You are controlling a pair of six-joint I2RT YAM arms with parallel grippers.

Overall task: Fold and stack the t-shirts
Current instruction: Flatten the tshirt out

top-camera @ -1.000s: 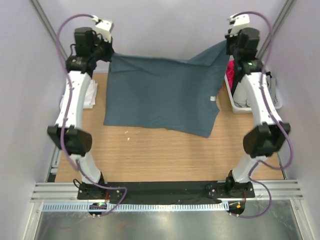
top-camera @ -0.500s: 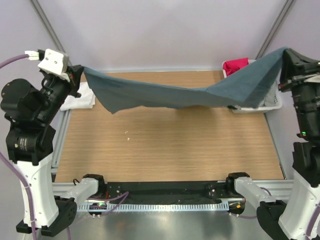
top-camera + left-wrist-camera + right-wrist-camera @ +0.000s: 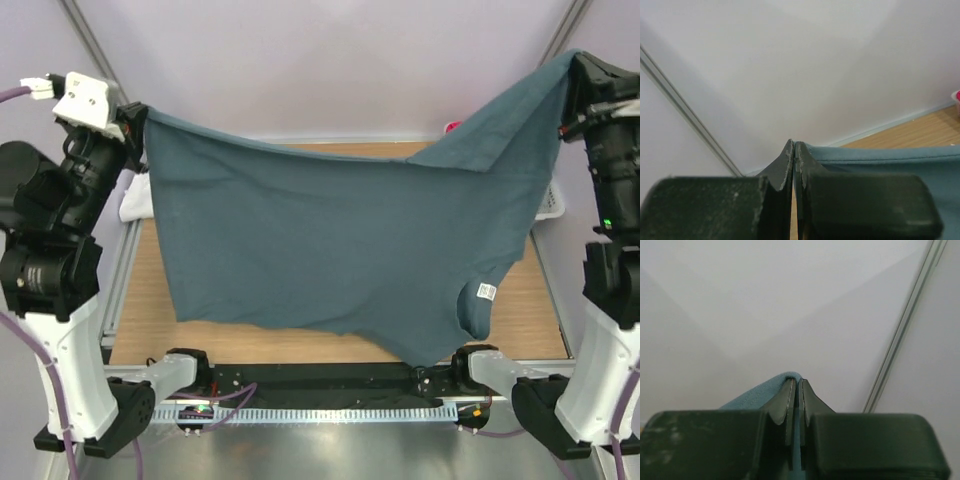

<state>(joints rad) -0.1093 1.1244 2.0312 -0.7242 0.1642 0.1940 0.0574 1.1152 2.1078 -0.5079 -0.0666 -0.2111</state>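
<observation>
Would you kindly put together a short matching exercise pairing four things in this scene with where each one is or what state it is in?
Things:
1. slate-blue t-shirt
2. white neck label
3. left gripper
4. white t-shirt

Places or states:
A. lying at the table's left edge, mostly hidden
B. hanging spread in the air between both arms
C. near the shirt's lower right corner
D. shut on the shirt's upper left corner

Pairs: 1-B, 2-C, 3-D, 4-A
</observation>
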